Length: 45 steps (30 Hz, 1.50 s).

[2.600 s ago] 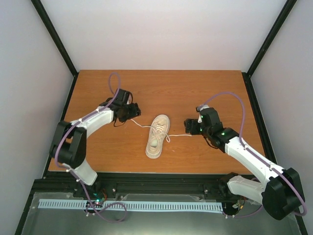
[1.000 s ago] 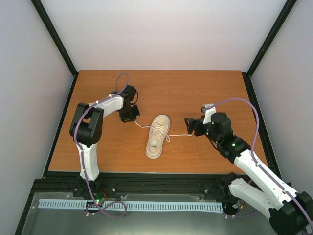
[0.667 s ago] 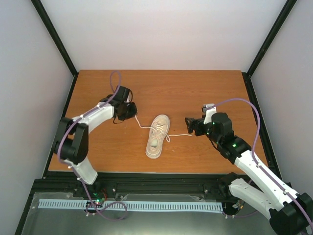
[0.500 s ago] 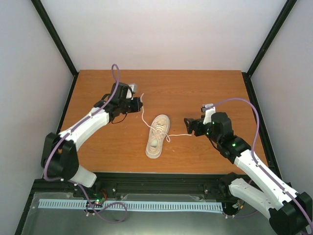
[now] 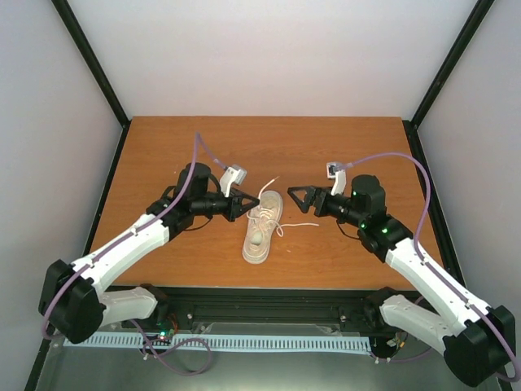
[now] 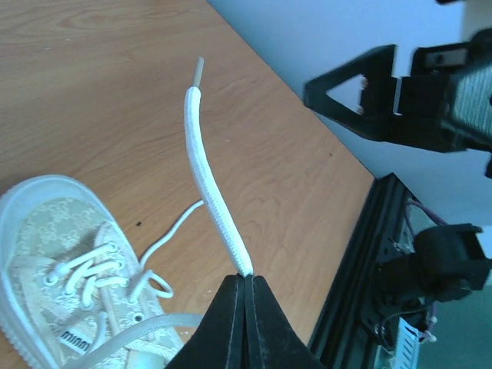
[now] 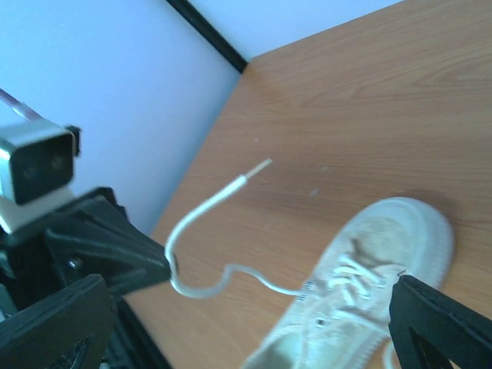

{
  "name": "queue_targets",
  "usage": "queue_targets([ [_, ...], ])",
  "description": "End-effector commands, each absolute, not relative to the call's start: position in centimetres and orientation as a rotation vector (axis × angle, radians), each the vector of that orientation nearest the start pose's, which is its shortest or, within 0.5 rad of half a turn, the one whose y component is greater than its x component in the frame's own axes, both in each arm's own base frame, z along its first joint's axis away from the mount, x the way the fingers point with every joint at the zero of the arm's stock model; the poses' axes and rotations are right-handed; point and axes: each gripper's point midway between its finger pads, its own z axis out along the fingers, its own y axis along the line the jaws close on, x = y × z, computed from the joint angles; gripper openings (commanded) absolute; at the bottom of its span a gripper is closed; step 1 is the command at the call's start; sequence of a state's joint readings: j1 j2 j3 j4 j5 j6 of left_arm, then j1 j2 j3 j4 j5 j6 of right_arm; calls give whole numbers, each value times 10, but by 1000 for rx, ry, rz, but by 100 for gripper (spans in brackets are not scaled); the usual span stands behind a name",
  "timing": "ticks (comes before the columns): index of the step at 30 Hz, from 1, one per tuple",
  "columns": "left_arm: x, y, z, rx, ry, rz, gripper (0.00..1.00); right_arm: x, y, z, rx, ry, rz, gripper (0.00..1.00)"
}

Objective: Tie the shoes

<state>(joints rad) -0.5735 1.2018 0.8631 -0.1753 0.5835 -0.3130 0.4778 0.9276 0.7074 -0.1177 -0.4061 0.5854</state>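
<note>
While the cream sneaker (image 5: 262, 228) lies mid-frame on the wooden table (image 5: 342, 147), toe toward the top, one lace (image 6: 211, 200) is pinched between the fully closed fingers of the left gripper (image 5: 247, 204), just left of the toe. The lace's end stands free beyond the tips. The right gripper (image 5: 301, 198) is spread wide, nothing held, just right of the toe. The other lace (image 5: 303, 224) is seen lying on the table at the sneaker's right.
</note>
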Motion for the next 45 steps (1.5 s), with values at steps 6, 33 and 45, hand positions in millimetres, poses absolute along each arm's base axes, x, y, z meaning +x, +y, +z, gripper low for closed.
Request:
queue_targets([
  [6, 228, -295, 264, 779, 1924, -1246, 1, 256, 266, 292, -138, 1961, 1415, 95],
  [33, 254, -315, 254, 750, 1835, -1158, 86, 280, 277, 338, -255, 1872, 1265, 3],
  [45, 277, -335, 213, 773, 1884, -1153, 71, 292, 274, 371, -263, 1808, 1191, 3],
])
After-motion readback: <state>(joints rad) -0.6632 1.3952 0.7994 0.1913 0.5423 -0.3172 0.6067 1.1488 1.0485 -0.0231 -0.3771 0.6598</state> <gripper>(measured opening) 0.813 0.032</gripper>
